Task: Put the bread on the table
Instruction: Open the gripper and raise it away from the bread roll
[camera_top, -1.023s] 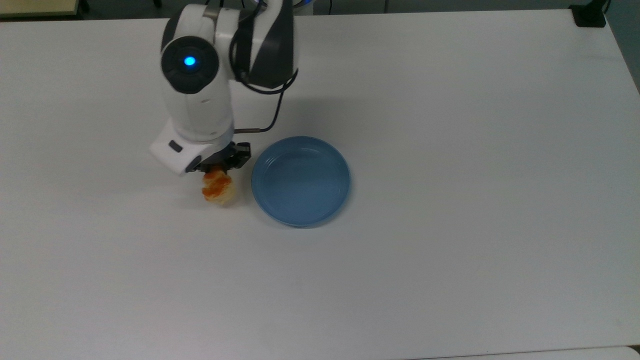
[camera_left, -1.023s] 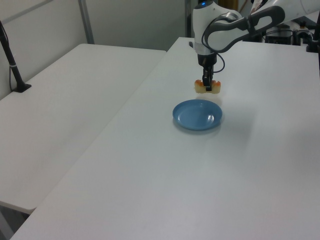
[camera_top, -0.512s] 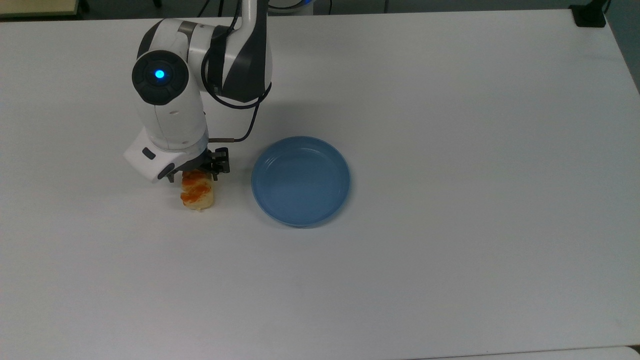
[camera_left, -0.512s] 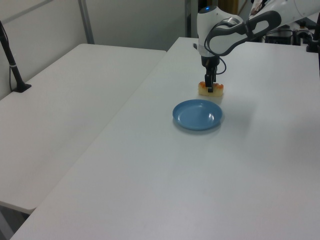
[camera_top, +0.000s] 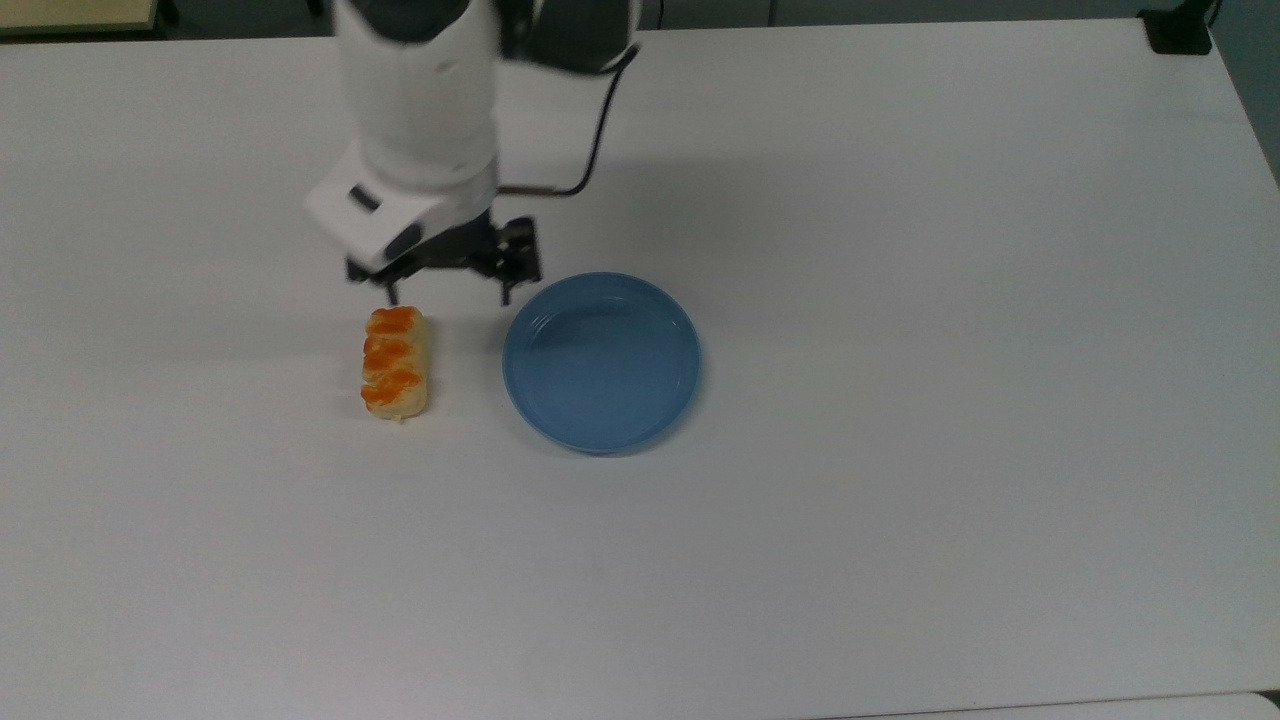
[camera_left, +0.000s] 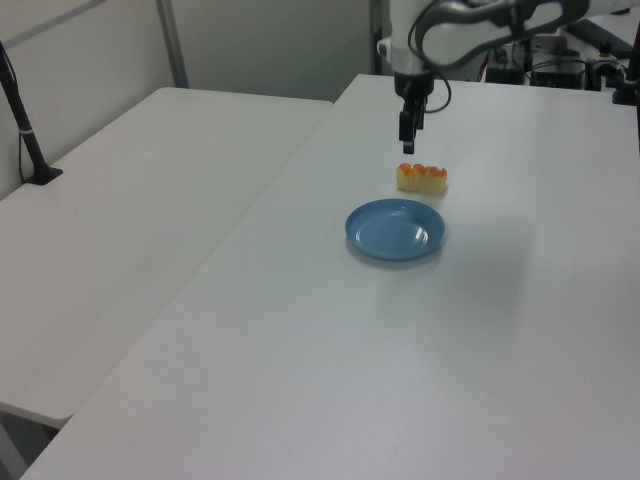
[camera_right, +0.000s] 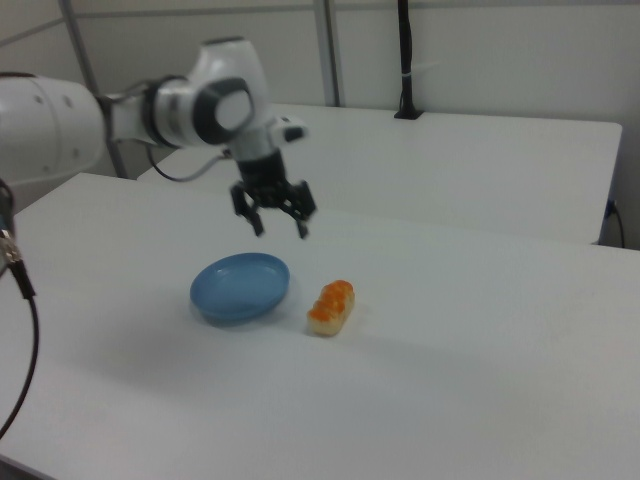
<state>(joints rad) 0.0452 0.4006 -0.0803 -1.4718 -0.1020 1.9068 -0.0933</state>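
Since half a second earlier the gripper had let go of the bread and risen clear of it; its fingers stood spread wide with nothing between them. Seen in the right view, the gripper hung in the air above the table, with the bread below it and off to the right view's right, lying flat on the white tabletop. The blue plate sat below the gripper, just beside the bread yet not touching it. From the left view the gripper hung above and a little to the left view's left of the bread, with the plate nearer the camera
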